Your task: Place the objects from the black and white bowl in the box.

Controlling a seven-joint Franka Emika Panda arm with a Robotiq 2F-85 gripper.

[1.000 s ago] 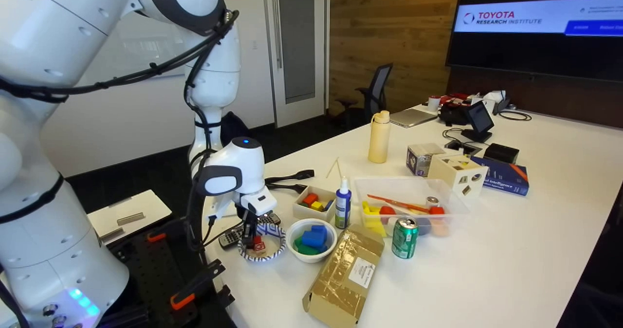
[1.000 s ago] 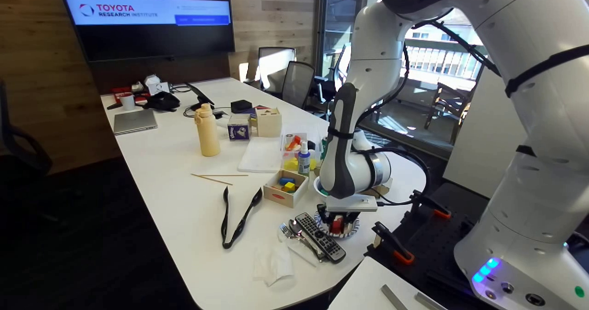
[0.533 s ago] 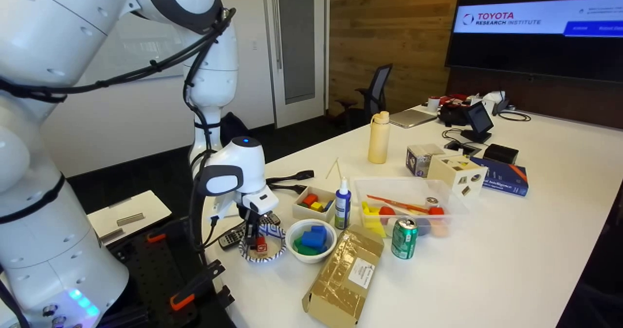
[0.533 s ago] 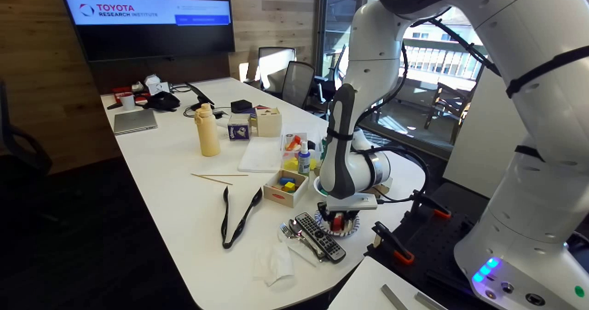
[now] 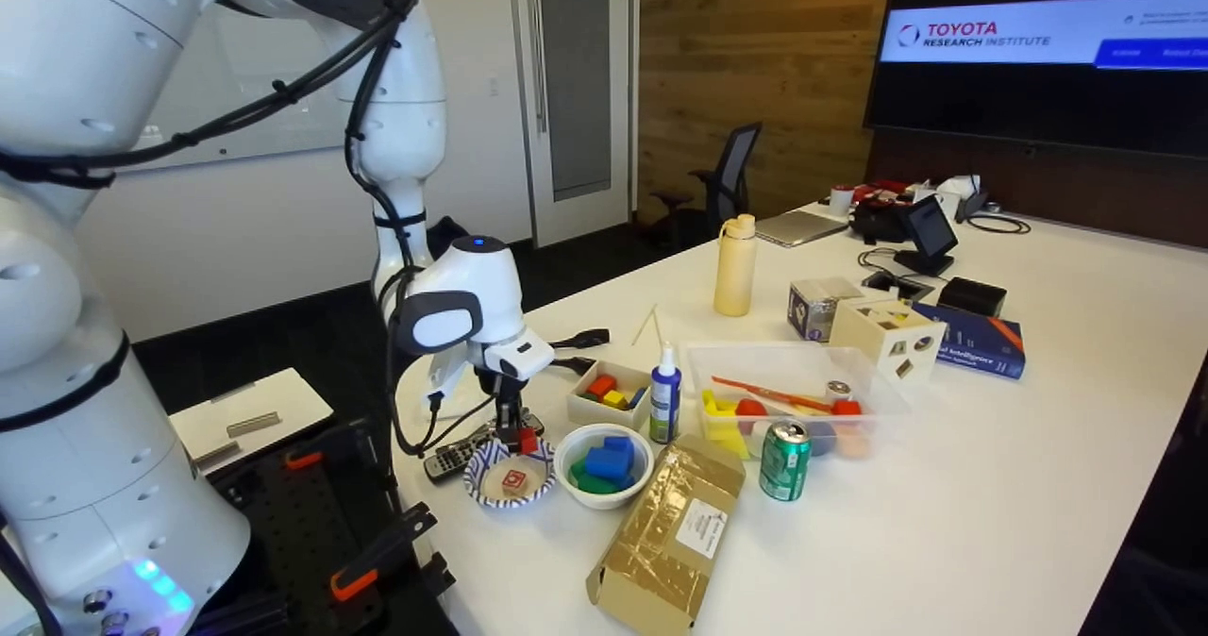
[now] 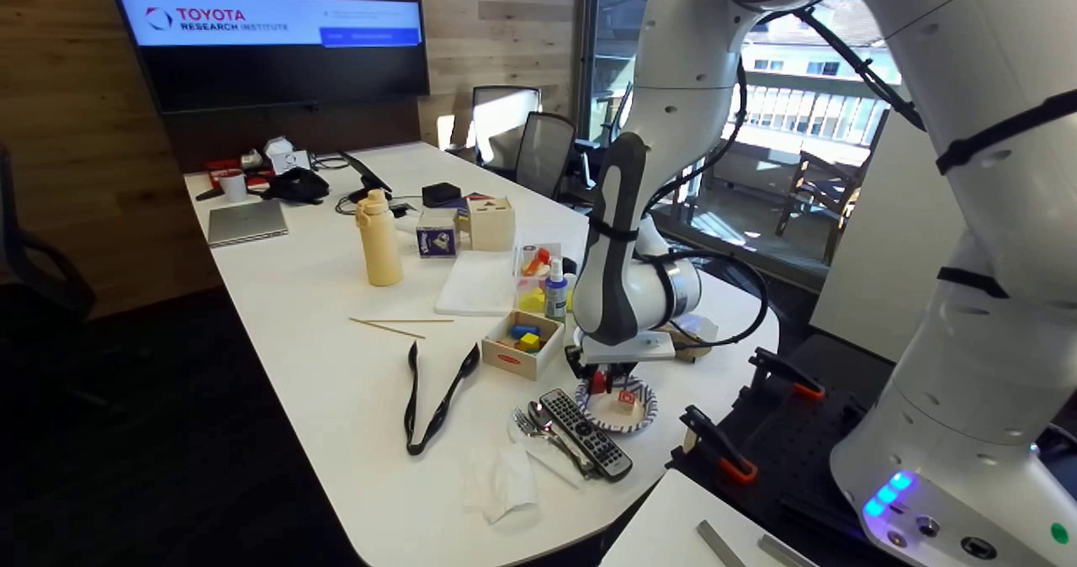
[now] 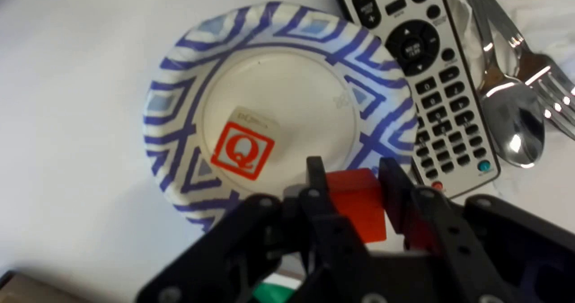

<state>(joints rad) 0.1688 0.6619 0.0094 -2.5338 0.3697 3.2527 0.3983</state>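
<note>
The patterned paper bowl (image 5: pixel 478 487) is white with dark blue-purple markings; it shows in both exterior views (image 6: pixel 649 418) and the wrist view (image 7: pixel 165 114). A letter block (image 7: pixel 242 150) with a red Q lies in it, also seen in the exterior views (image 5: pixel 514 481) (image 6: pixel 627 398). My gripper (image 7: pixel 351 166) is shut on a red block (image 7: pixel 359 204), held above the bowl's rim. The held block also shows in both exterior views (image 5: pixel 528 441) (image 6: pixel 598 382). The small wooden box (image 6: pixel 509 360) with several coloured blocks stands beyond, also seen here (image 5: pixel 595 414).
A white bowl (image 5: pixel 580 499) with blue and green blocks stands beside the patterned bowl. A spray bottle (image 5: pixel 665 398) stands beside the box. A remote (image 6: pixel 586 435), a spoon and a fork (image 7: pixel 546 80) lie near the bowl. Black tongs (image 6: pixel 437 415) and a cardboard package (image 5: pixel 661 551) lie around.
My gripper has risen out of the patterned bowl with the red block and shifted towards the wooden box. The letter block stays in the bowl, now in plain sight.
</note>
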